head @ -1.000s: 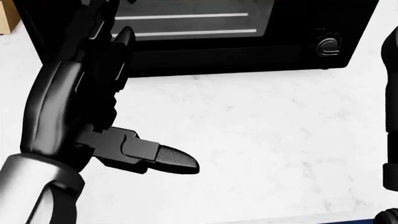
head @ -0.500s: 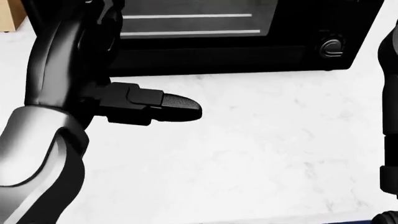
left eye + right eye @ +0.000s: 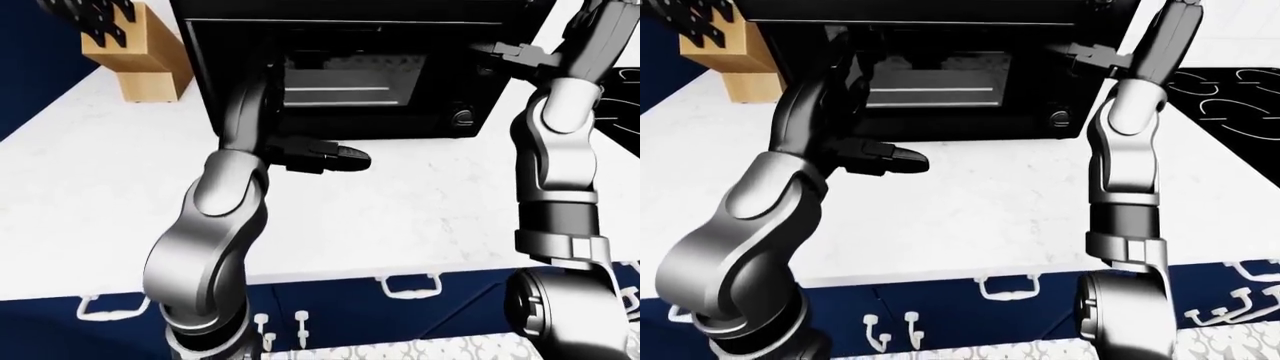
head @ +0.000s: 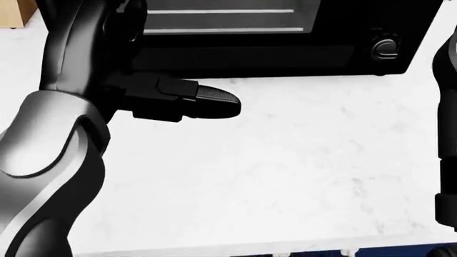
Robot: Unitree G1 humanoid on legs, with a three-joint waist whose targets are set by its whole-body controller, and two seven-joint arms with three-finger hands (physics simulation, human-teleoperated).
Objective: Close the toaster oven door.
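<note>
The black toaster oven (image 3: 440, 82) stands on the white marble counter (image 3: 420, 202) at the top of the views. Its glass door (image 3: 350, 79) looks nearly upright, and rack lines show through it. My left hand (image 3: 300, 124) is open. Its fingers (image 3: 845, 71) reach up against the left part of the door, and its thumb (image 4: 214, 101) points right, just below the oven's lower edge. My right hand (image 3: 1165, 30) is raised at the oven's upper right corner and is open, holding nothing. Its fingers run off the top edge.
A round knob (image 4: 386, 48) sits at the oven's lower right. A wooden knife block (image 3: 135, 56) stands at the top left of the counter. A black cooktop (image 3: 1230, 90) lies to the right. Drawer handles (image 3: 1005, 285) line the counter's near edge.
My left arm has risen and pushed in toward the oven, and the thumb now sits higher, close under the oven's lower edge. The head view has shifted slightly. The right arm has barely moved.
</note>
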